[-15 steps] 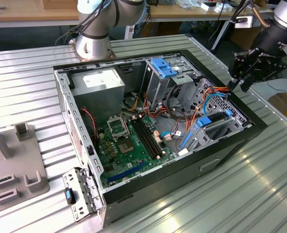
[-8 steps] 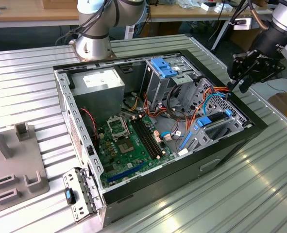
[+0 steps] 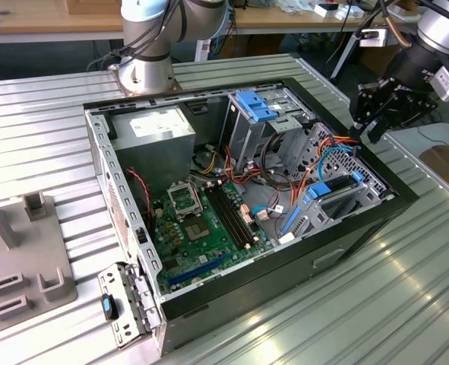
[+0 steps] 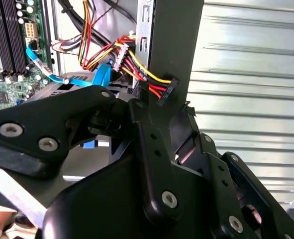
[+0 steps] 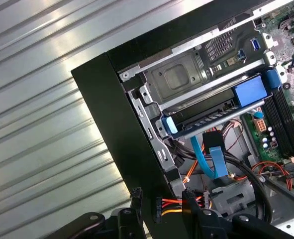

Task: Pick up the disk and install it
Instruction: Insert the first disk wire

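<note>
Two bright blue rails frame the disk (image 5: 211, 118), which lies in the bay under a grey metal cage (image 5: 179, 79) at the corner of the open computer case (image 5: 112, 124), with a blue data cable (image 5: 217, 163) hanging just beside it; whether it is pushed fully home I cannot tell. The gripper (image 5: 161, 200) hovers at the case's black side wall, apart from the disk, its jaws spread and holding nothing. The risk I see is the loose power lead (image 4: 165, 92), red, yellow and black, whose plug sits right by the claw: a push inward or a closing of the jaws could catch it and drag the wires, and the wall is near enough to be struck. The first wrist view gives the disk's rails and seat plainly; the exterior view adds the motherboard (image 3: 201, 228), the arm's base (image 3: 144, 72) and the gripper's place over the case edge at the exterior view's right; the second wrist view adds how close the plug is
</note>
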Motion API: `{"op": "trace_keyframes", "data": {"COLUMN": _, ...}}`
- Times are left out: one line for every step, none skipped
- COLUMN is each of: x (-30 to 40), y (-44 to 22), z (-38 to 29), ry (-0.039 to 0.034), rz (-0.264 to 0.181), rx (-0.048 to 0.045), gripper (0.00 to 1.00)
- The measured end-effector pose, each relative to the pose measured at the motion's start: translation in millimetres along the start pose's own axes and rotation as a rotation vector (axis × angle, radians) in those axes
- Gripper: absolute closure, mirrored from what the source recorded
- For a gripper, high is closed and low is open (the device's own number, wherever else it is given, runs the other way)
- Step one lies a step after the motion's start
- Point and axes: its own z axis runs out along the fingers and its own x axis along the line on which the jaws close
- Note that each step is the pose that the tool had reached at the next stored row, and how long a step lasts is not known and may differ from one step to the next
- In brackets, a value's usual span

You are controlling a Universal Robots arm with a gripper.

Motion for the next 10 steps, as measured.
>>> {"op": "trace_keyframes", "data": {"x": 1.4, "y": -1.0, "z": 1.1, "ry": -0.0001, "rz": 0.000, "rx": 0.0003, "gripper": 0.56}}
{"op": "trace_keyframes", "data": {"x": 2.4, "y": -1.9, "z": 1.9, "ry": 0.0000, "rz": 0.000, "rx": 0.0001, "gripper": 0.56}}
{"op": "trace_keyframes", "data": {"x": 4.1, "y": -3.0, "z": 3.7, "ry": -0.0001, "rz": 0.000, "rx": 0.0004, "gripper": 0.56}}
{"op": "trace_keyframes", "data": {"x": 6.0, "y": -4.1, "z": 5.5, "ry": -0.0003, "rz": 0.000, "rx": 0.0008, "gripper": 0.56}}
{"op": "trace_keyframes", "data": {"x": 7.0, "y": -4.6, "z": 6.8, "ry": -0.0004, "rz": 0.000, "rx": 0.0009, "gripper": 0.56}}
{"op": "trace_keyframes", "data": {"x": 8.1, "y": -4.9, "z": 7.7, "ry": -0.0002, "rz": 0.000, "rx": 0.0007, "gripper": 0.56}}
{"op": "trace_keyframes", "data": {"x": 8.7, "y": -5.2, "z": 8.5, "ry": -0.0003, "rz": 0.000, "rx": 0.0008, "gripper": 0.56}}
{"op": "trace_keyframes", "data": {"x": 9.0, "y": -5.2, "z": 9.0, "ry": -0.0003, "rz": 0.000, "rx": 0.0009, "gripper": 0.56}}
{"op": "trace_keyframes", "data": {"x": 9.2, "y": -5.1, "z": 9.6, "ry": -0.0003, "rz": 0.000, "rx": 0.0009, "gripper": 0.56}}
{"op": "trace_keyframes", "data": {"x": 9.3, "y": -5.1, "z": 9.9, "ry": -0.0003, "rz": 0.000, "rx": 0.0007, "gripper": 0.56}}
